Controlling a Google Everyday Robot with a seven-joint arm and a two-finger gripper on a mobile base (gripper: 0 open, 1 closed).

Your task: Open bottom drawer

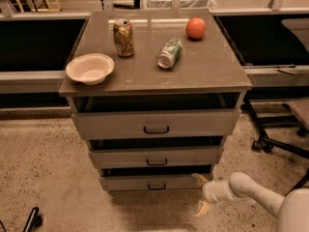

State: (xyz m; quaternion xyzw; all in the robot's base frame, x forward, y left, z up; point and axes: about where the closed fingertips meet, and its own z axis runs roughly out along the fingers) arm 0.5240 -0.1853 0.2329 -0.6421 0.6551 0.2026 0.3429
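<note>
The bottom drawer is the lowest of three grey-brown drawers in the cabinet, with a small dark pull handle at its centre. A dark gap shows above its front. My gripper is at the drawer's right end, low above the floor, right of the handle. It is open: the upper finger lies at the top edge of the drawer front and the lower finger points down toward the floor. My white arm comes in from the lower right corner.
The cabinet top holds a white bowl, an upright can, a green can on its side and an orange fruit. An office chair base stands to the right. A dark object is at the lower left.
</note>
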